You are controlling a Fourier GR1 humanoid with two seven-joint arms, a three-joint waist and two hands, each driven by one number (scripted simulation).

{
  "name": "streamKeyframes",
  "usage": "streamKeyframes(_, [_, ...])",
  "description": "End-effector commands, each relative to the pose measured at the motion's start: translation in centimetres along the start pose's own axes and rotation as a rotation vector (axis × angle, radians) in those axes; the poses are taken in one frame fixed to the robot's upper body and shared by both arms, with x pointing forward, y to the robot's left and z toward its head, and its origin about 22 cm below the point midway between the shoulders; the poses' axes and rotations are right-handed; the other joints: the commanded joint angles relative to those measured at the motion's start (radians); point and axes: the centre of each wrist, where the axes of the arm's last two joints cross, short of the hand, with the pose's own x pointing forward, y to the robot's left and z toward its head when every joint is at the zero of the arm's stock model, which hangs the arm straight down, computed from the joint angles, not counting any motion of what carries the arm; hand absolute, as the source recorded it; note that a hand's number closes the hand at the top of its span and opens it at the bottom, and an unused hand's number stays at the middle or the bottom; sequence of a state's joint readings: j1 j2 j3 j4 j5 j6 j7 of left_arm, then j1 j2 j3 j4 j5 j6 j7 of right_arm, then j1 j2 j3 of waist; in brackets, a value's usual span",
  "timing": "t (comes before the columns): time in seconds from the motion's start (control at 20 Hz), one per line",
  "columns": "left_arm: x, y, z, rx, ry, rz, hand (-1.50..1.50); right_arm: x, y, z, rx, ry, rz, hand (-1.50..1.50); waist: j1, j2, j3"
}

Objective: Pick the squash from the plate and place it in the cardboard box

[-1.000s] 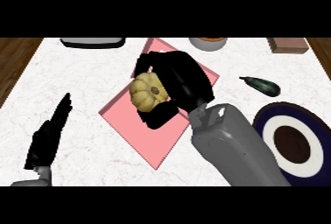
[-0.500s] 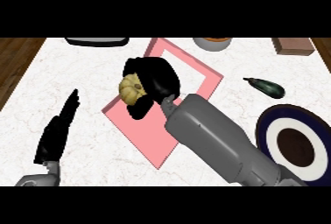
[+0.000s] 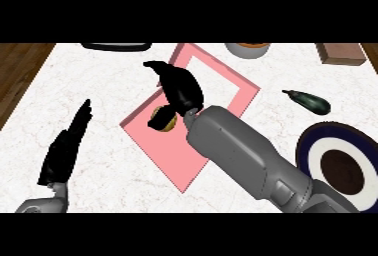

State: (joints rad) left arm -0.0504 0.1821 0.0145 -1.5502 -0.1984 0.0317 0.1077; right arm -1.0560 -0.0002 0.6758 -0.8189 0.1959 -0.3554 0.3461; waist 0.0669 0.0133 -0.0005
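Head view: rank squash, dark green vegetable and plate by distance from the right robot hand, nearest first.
From the right robot hand:
1. squash: right beside its lower edge, over the pink box.
2. dark green vegetable: to the right, on the counter.
3. plate: far right, nearer the robot.
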Motion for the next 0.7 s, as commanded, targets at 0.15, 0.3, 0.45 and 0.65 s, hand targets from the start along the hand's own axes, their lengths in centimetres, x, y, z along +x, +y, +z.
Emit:
streamKeyframes(0.15, [-0.8, 0.4, -0.6, 0.013, 0.02, -0.002, 0.0, -0.5, -1.6, -0.5, -0.27, -0.003, -0.297, -1.5, -0.009, 0.002, 0.001])
streamKeyframes(0.3, [-0.5, 0.6, 0.1, 0.007, 0.018, -0.004, 0.0, -2.1, -2.6, -0.7, -0.308, -0.02, -0.431, -1.5, -0.02, 0.0, 0.002])
streamKeyframes(0.45, [-1.4, 2.0, 1.2, 0.033, 0.025, -0.006, 0.0, -2.9, -4.5, -1.1, -0.33, -0.026, -0.568, -1.5, -0.039, -0.007, 0.001])
streamKeyframes(0.65, [-1.3, 1.6, 1.0, 0.05, 0.022, -0.018, 0.0, -6.9, -8.2, -1.2, -0.455, 0.008, -0.607, -1.5, -0.049, -0.007, 0.001])
